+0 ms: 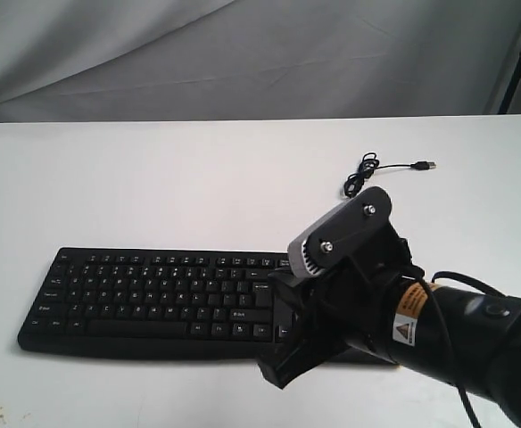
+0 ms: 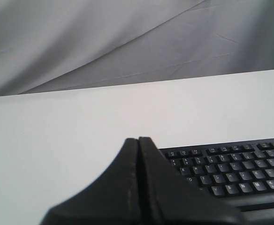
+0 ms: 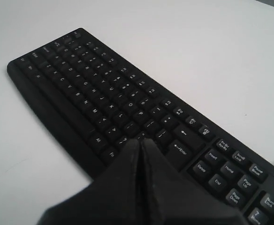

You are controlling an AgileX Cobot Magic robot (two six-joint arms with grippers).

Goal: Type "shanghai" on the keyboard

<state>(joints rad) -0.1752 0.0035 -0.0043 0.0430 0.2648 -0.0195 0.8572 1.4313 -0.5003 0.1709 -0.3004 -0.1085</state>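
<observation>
The long black keyboard (image 1: 144,303) lies on the white table, its number-pad end hidden behind my right arm. My right gripper (image 1: 278,370) is shut on nothing and hangs above the keyboard's right half. In the right wrist view its tip (image 3: 140,140) is over the keys (image 3: 90,93) near the right Shift and Enter keys; whether it touches a key I cannot tell. My left gripper (image 2: 138,139) is also shut and empty, above bare table beside the keyboard's (image 2: 235,171) left end. It does not show in the exterior view.
The thin black USB cable (image 1: 363,174) lies coiled behind the keyboard, with its plug (image 1: 427,166) loose on the white table (image 1: 153,178). A grey cloth backdrop (image 1: 243,53) hangs behind the table's far edge.
</observation>
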